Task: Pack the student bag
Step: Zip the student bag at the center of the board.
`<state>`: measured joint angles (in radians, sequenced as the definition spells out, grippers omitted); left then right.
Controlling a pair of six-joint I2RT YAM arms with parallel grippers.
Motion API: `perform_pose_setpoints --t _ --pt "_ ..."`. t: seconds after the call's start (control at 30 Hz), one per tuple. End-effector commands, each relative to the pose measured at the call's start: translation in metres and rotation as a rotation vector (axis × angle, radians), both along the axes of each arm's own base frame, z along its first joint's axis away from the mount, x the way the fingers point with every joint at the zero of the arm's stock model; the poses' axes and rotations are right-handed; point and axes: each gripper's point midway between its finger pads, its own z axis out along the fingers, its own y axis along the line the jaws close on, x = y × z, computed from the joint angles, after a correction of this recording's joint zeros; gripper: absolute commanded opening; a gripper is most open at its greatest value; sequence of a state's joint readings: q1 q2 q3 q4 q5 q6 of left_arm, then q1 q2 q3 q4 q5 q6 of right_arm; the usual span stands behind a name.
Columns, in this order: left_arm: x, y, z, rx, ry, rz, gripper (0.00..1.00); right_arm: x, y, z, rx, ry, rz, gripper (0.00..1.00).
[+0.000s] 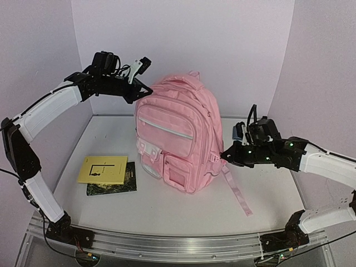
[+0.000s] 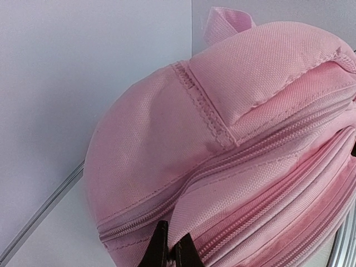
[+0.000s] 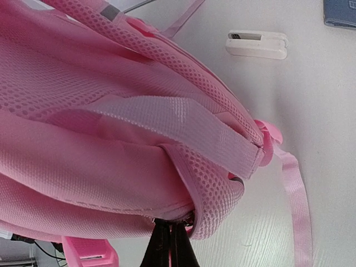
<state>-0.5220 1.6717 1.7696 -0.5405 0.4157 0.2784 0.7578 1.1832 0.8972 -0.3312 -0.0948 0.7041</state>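
Note:
The student bag (image 1: 173, 133), a large light-pink backpack, stands upright in the middle of the table with its front pockets toward the arms. My left gripper (image 1: 146, 92) is at its upper left corner. In the left wrist view the left gripper (image 2: 172, 246) is shut, pinching a fabric flap beside a zip on the bag (image 2: 222, 122). My right gripper (image 1: 224, 156) is at the bag's lower right side. Seen from the right wrist, the right gripper (image 3: 169, 233) is shut on the side edge of the bag (image 3: 100, 156), under a mesh padded strap (image 3: 217, 189).
A yellow booklet (image 1: 103, 169) lies on a dark one (image 1: 118, 184) left of the bag. A loose pink strap (image 1: 238, 196) trails on the table at the front right. Right of the bag lie a small white case (image 3: 257, 44) and a blue item (image 3: 340, 14).

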Motion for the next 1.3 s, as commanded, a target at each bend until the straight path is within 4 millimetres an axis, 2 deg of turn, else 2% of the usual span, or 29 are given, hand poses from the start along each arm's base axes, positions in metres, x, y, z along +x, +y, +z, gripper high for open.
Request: perform_pose_setpoints --t 0.0,0.07,0.13,0.2,0.3,0.37,0.43,0.57,0.7,0.8,0.9,0.97,1.07,1.13,1.27 --pt "0.017 0.034 0.000 0.010 0.016 0.157 0.00 -0.020 -0.017 -0.030 -0.079 0.102 0.001 0.00" --pt "0.013 0.030 -0.001 -0.013 0.040 0.135 0.00 -0.017 -0.008 -0.003 -0.040 0.043 0.044 0.12" --pt "0.006 0.026 0.002 -0.052 0.077 0.111 0.00 -0.017 -0.004 0.034 -0.012 -0.042 0.076 0.43" --pt "-0.003 0.022 0.003 -0.088 0.122 0.081 0.00 -0.019 -0.004 0.072 0.005 -0.130 0.083 0.60" --pt "-0.009 0.022 0.004 -0.114 0.162 0.082 0.00 -0.022 -0.004 0.103 -0.002 -0.196 0.089 0.64" --pt "-0.009 0.024 0.004 -0.122 0.177 0.102 0.00 -0.023 0.004 0.108 -0.019 -0.212 0.103 0.66" --pt "-0.009 0.026 0.005 -0.133 0.194 0.121 0.00 -0.021 0.015 0.105 -0.059 -0.227 0.106 0.66" --pt "-0.009 0.024 0.004 -0.146 0.234 0.127 0.00 -0.005 0.030 0.095 -0.160 -0.255 0.074 0.66" --pt "-0.010 0.023 0.002 -0.161 0.265 0.133 0.00 0.016 0.033 0.093 -0.225 -0.294 0.011 0.66" --pt "-0.011 0.022 0.001 -0.167 0.275 0.127 0.00 0.031 0.038 0.083 -0.289 -0.311 -0.011 0.63" --pt "-0.012 0.020 0.000 -0.166 0.284 0.112 0.00 0.043 0.037 0.075 -0.347 -0.319 -0.044 0.47" --pt "-0.019 0.016 -0.001 -0.154 0.285 0.062 0.00 0.051 0.036 0.074 -0.363 -0.327 -0.067 0.28" --pt "-0.031 0.013 0.000 -0.133 0.282 -0.006 0.00 0.072 0.018 0.081 -0.383 -0.345 -0.136 0.04" --pt "-0.041 0.010 0.001 -0.135 0.295 -0.061 0.00 0.089 0.008 0.090 -0.363 -0.365 -0.159 0.00" --pt "-0.059 0.003 0.004 -0.165 0.328 -0.157 0.00 0.117 0.006 0.108 -0.319 -0.422 -0.143 0.00"
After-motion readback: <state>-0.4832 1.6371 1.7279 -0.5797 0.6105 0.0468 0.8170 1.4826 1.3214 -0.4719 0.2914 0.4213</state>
